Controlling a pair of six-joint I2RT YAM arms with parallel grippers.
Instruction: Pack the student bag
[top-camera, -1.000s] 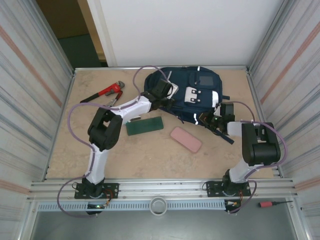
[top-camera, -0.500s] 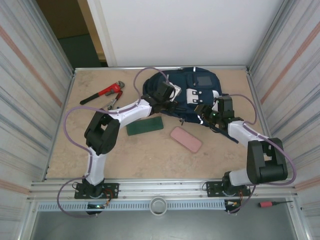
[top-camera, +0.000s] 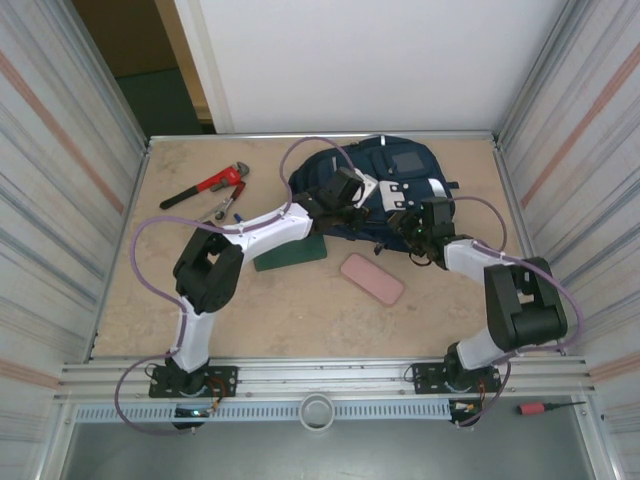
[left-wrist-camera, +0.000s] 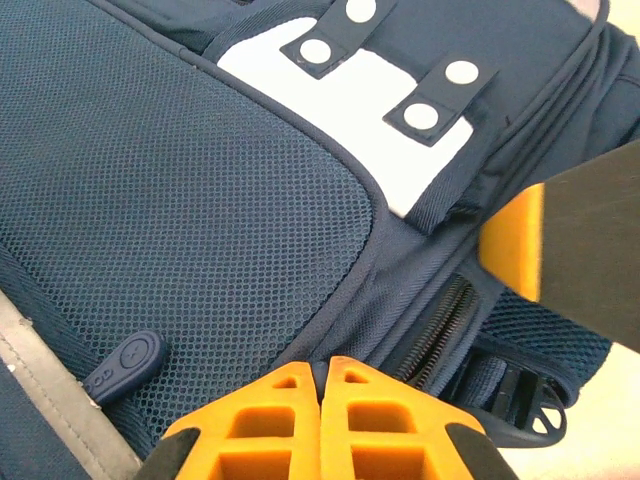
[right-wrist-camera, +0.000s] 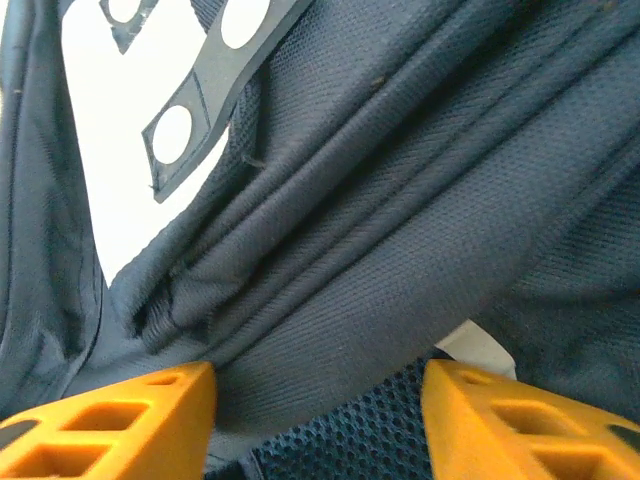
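I am two arms, and the student bag (top-camera: 400, 165) lies in front of me at the far side of the worktop (top-camera: 200, 300), near the back wall and a bit to my right. It is big and dark blue, with white patches on it.

My left end effector (top-camera: 350, 192) reaches over to the left part of the bag. In my left wrist view, that end effector (left-wrist-camera: 322, 368) is clenched tight, with both orange fingers (left-wrist-camera: 265, 420) pressed together. The tips sit right on the edge seam of the bag, just beside a dark zipper (left-wrist-camera: 440, 320). I cannot tell if any cloth is pinched between them. Above them I see blue mesh cloth (left-wrist-camera: 180, 190) and a white patch (left-wrist-camera: 340, 100) with two blue tabs on it.

My right end effector (top-camera: 412, 225) is at the near right edge of the bag. In my right wrist view, this end effector (right-wrist-camera: 315, 380) is released, with its orange fingers (right-wrist-camera: 120, 415) far apart. Thick folds of the blue bag lie in the gap between them, very close to the camera. I am not squeezing them.

A flat green case (top-camera: 290, 252) lies on the worktop just under my left arm, near the bag. A pink case (top-camera: 372, 278) lies beside it, closer to me. A red wrench (top-camera: 210, 185) rests far off to the left, well apart from the bag.
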